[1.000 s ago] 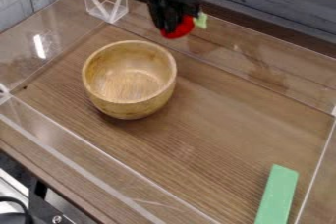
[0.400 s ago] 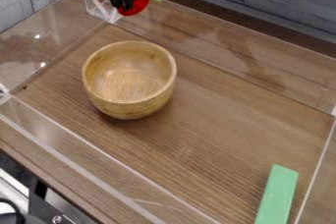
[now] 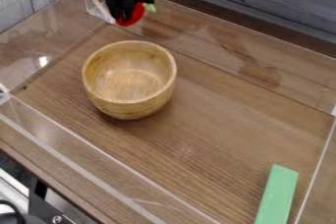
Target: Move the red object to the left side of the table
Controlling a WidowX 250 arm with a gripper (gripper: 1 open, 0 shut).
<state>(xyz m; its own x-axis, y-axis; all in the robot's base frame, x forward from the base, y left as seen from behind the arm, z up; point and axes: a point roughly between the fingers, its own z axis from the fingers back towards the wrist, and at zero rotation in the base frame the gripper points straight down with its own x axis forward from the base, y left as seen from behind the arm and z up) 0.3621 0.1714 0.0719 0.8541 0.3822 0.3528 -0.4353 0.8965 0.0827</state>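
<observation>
The red object [image 3: 129, 14], a small round bright-red toy fruit with a pale green leaf at its right, hangs between the black fingers of my gripper [image 3: 125, 10] near the table's back left corner. The gripper is shut on it and points steeply down, just above the dark wood-grain table [image 3: 223, 110]. Its black body covers the fruit's top. The fruit sits behind the wooden bowl, apart from it.
A round wooden bowl [image 3: 130, 78] stands left of centre. A flat green block [image 3: 278, 195] lies at the front right corner. Low clear acrylic walls [image 3: 33, 46] edge the table, and a clear angled piece [image 3: 96, 5] stands right beside the gripper.
The gripper has carried the red fruit leftward along the back of the table and lowered it slightly. The bowl and the green block have stayed put.
</observation>
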